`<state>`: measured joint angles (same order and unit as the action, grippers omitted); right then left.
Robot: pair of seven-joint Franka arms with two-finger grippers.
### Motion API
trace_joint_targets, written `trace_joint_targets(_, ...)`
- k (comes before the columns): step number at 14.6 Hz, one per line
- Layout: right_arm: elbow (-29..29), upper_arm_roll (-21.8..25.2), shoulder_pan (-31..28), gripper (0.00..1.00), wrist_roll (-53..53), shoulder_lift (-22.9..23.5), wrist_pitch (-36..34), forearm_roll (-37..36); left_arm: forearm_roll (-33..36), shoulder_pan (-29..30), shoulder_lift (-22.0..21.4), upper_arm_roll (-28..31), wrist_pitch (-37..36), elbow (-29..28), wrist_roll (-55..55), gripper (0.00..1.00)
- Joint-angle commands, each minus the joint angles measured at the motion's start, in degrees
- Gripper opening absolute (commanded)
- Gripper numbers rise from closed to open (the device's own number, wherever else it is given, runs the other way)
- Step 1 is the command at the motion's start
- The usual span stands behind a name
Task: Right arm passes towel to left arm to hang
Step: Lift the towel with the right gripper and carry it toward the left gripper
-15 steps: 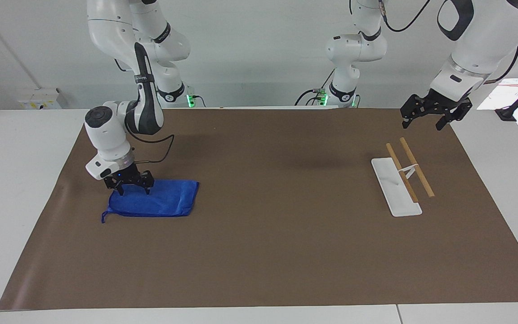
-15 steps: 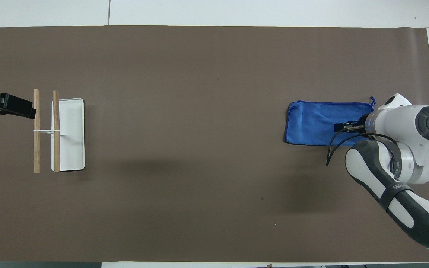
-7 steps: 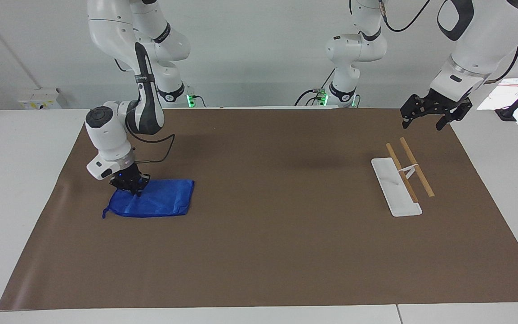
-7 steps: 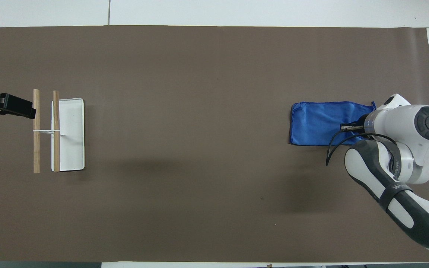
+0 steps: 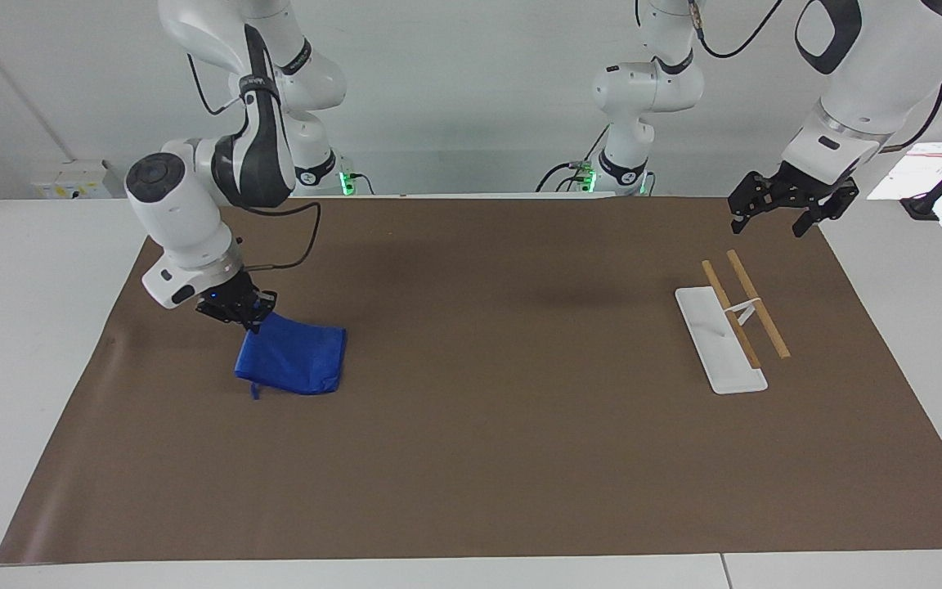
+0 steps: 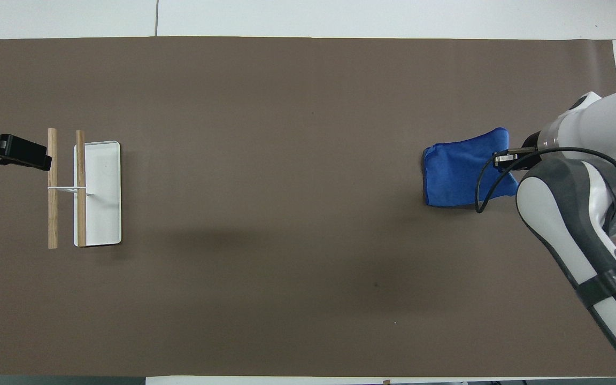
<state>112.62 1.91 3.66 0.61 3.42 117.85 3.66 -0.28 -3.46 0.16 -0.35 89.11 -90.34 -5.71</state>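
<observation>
Right arm's black gripper [image 5: 248, 316] is pinched on one corner of the small royal-blue cloth towel [image 5: 295, 359], corner lifted, rest draped on the brown mat [image 5: 471, 458] at the right arm's end. Left arm's black gripper [image 5: 790, 204] waits, fingers spread, above the white tray with two wooden bars [image 5: 720, 339].

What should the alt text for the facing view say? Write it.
The right hand is shut on one corner of the blue towel, lifting it while its lower edge rests on the brown mat. The left hand waits, open, above the mat by the rack at its own end.
</observation>
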Motion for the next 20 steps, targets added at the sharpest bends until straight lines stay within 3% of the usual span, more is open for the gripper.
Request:
trace_joint_targets(1,-2.40,-2.42,-0.05,0.00,1.49,-2.09,-2.45,5.11,-0.33,-0.32,-1.39,0.52,0.71,-1.59,0.43,1.00)
trace_joint_targets(4,-4.95,-7.25,-0.05,0.00,3.94,-2.45,-1.40,14.94,-0.33,-0.24,-1.48,0.52,0.18,-1.68,0.43,1.00)
trace_joint_targets(7,-7.24,-10.25,1.69,0.00,9.74,-1.66,2.98,20.32,-0.33,-0.24,-1.39,0.52,0.27,-1.68,0.35,1.00)
trace_joint_targets(15,-7.33,-10.52,17.60,0.00,25.74,0.00,25.21,37.88,-0.59,-0.94,-1.39,0.26,0.18,-1.77,0.61,1.00)
trace_joint_targets(18,-7.42,-10.52,21.38,0.00,25.84,0.10,28.21,46.68,-4.01,-0.94,-1.30,0.26,0.09,-1.85,2.35,1.00)
trace_joint_targets(20,-7.33,-10.52,23.84,0.00,26.54,0.10,31.37,51.16,-7.26,-1.11,-0.69,0.17,0.53,-2.29,9.88,1.00)
